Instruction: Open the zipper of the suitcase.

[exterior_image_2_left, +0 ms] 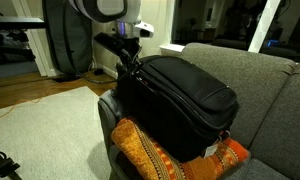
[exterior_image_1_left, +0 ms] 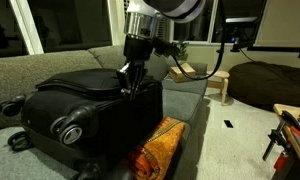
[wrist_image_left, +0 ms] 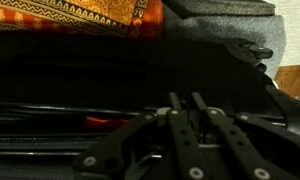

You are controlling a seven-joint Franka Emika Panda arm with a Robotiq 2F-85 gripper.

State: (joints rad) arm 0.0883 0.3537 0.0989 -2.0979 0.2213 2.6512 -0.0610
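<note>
My gripper (wrist_image_left: pixel 186 98), nearly closed, touches the suitcase (exterior_image_1_left: pixel 80 108) at its top corner on the sofa (exterior_image_2_left: pixel 260 75); the zipper (exterior_image_1_left: pixel 95 92) runs lengthwise directly below.

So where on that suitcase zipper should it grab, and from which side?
Probably the small pull tab, though it is too small to make out here. The suitcase lies flat on the sofa, so the zipper runs along its upper edge seam. Coming from above, as the gripper does, and pinching across the seam looks best.
</note>
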